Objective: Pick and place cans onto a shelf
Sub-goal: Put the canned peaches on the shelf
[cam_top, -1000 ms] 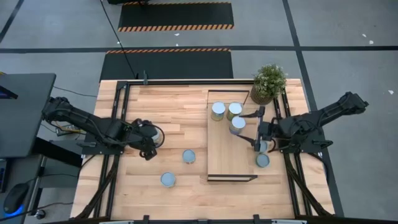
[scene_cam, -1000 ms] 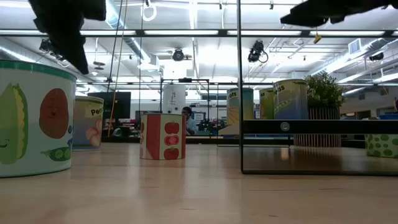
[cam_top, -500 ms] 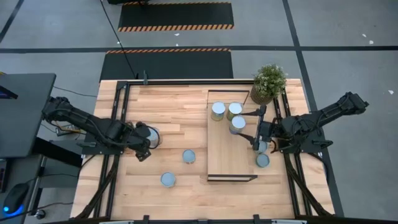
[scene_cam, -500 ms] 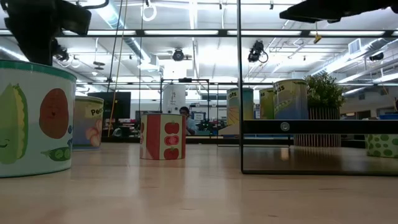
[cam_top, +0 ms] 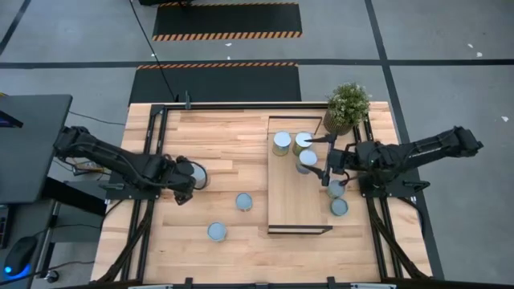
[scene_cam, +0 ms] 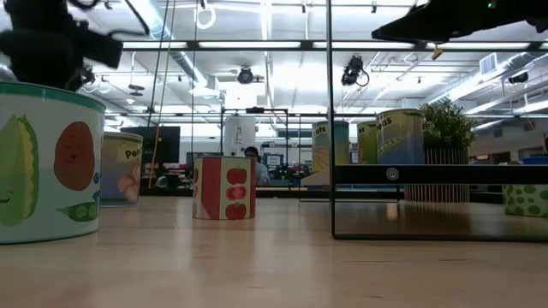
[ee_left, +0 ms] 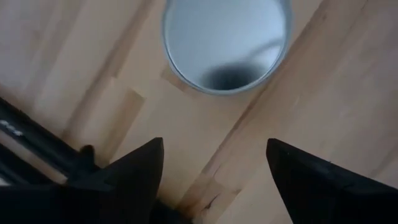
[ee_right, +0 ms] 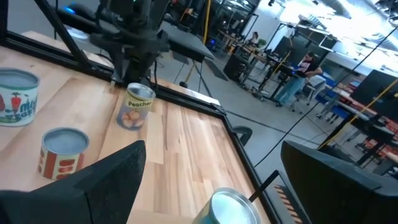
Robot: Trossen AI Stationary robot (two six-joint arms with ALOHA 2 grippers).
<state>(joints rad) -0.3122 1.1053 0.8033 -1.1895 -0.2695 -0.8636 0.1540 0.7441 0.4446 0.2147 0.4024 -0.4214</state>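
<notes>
At the table's left edge, the left gripper (cam_top: pixel 183 187), fingers spread and empty, hovers beside a small silvery-topped cylindrical tin (cam_top: pixel 197 174) at its one o'clock, while the open right gripper (cam_top: pixel 325 157) hangs over the long light-wood shelf (cam_top: pixel 291 205).

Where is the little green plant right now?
In the high view the potted plant stands at the table's far right corner, just beyond the shelf and its three cans.
</notes>
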